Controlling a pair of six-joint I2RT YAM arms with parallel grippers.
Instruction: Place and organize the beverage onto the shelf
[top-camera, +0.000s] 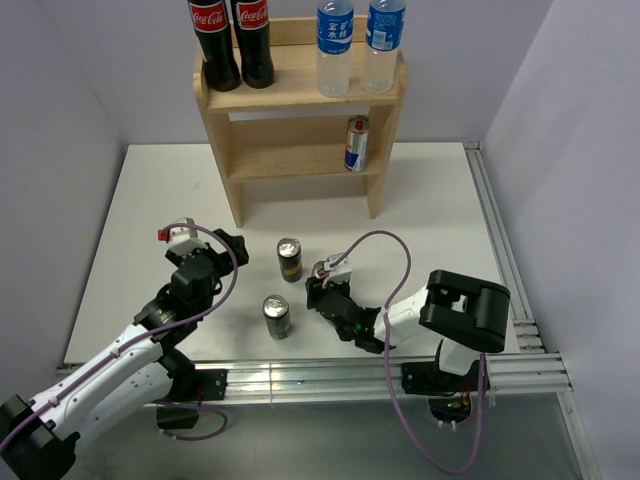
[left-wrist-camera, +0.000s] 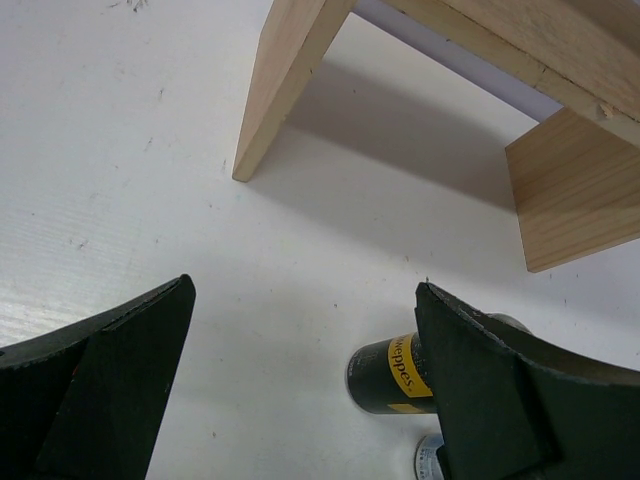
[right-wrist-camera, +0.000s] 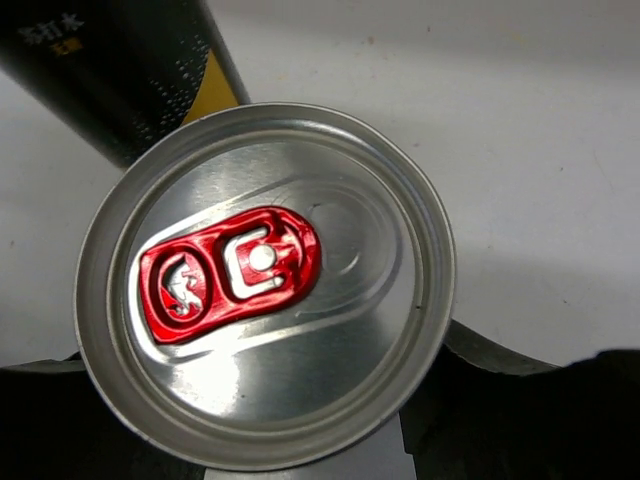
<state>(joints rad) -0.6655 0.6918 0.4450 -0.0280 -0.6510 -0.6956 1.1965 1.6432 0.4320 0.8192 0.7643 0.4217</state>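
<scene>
right gripper is clamping the slim can. Its fingers are sitting on either side of the body, below the rim, which is why the red-tab top is filling the wrist view. The can is standing upright on the table, near-centre, just right of the two dark cans: far dark can, near dark can. Can't tell if it's leaving the surface yet.

left gripper is hanging wide open and holding nothing, left of the cans, facing the shelf. It looks parked to give the right arm room.

On the shelf, the top tier is carrying two cola bottles on the left and two water bottles on the right. The tall items are going where there's headroom, and they're grouped by kind. The lower tier is holding one shelved can at its right end, and the rest of that tier is showing bare wood.

My read: you're taking this can to sit beside its twin on the lower tier, and the dark cans are filling the left part after that.

Two things you're needing to watch:
- The dark cans are standing close on the left, so a straight lift first should avoid clipping them.
- The can has to pass under the top tier and land left of the twin without knocking it. A level approach from the front looks safest.
</scene>
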